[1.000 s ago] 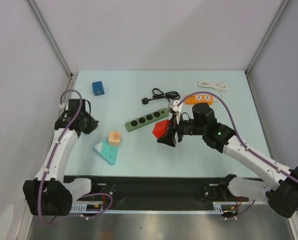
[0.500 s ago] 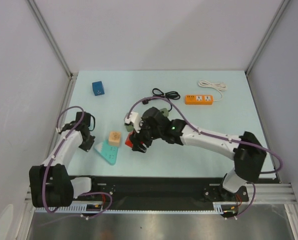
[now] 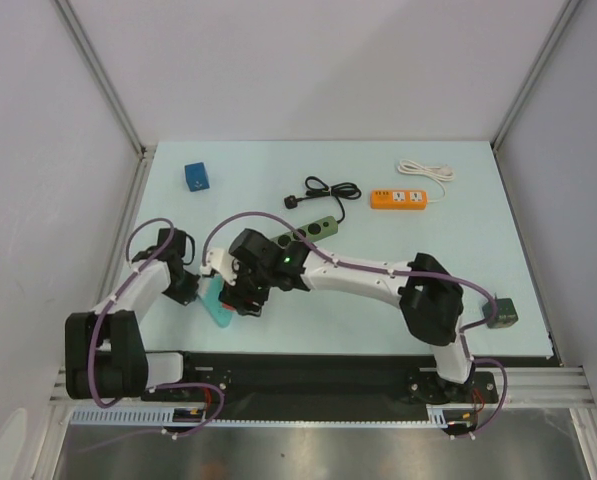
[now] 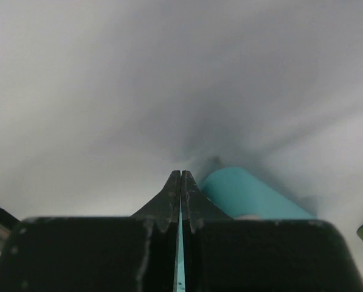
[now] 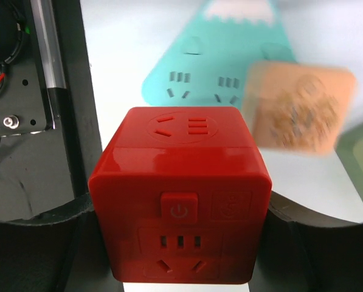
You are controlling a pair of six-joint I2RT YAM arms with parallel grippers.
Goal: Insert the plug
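- My right gripper (image 3: 244,296) is clamped on the red socket cube (image 5: 180,182), one finger on each side. The face with the power button and a set of slots is turned toward my wrist camera.
- That arm reaches far across to the left side of the table (image 3: 448,250), and the cube hangs over the near end of the teal power strip (image 5: 230,55).
- A tan block (image 5: 300,112) sits just beyond the cube, blurred in my wrist view.
- My left gripper (image 4: 180,179) is clenched with its fingertips pressed together, holding nothing. It is just beside the teal strip.
- The plug (image 3: 295,202) is black and lies on the table toward the back with its cord (image 3: 330,187) coiled behind it. It is near the far end of the green power strip (image 3: 316,230), well apart from both grippers and not in any socket.
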